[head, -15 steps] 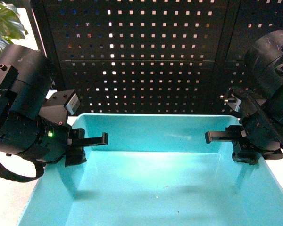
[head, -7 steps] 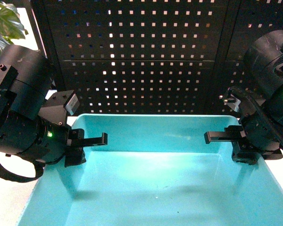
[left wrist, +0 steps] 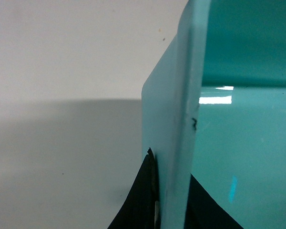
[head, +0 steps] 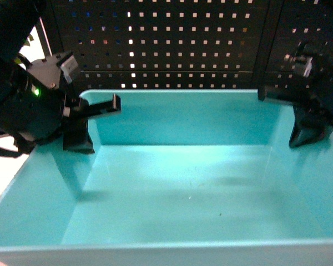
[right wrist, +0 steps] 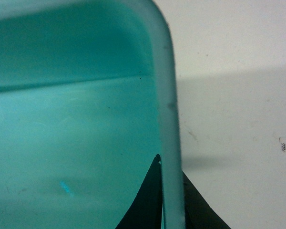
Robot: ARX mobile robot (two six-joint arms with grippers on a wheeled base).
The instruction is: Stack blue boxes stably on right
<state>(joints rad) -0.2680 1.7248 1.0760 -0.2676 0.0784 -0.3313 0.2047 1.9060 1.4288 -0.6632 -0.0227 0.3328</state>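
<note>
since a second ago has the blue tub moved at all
Yes. Against the black pegboard in the head view, the tub has risen and come nearer, its far rim now higher on the panel.

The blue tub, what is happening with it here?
Both arms hold the blue tub by its side walls. The left gripper is clamped over the left wall and the right gripper over the right wall, each with one finger inside and one outside. The tub is empty. The wrist views show its shadow on the white surface below, so it seems to be lifted, not yet stacked.
</note>
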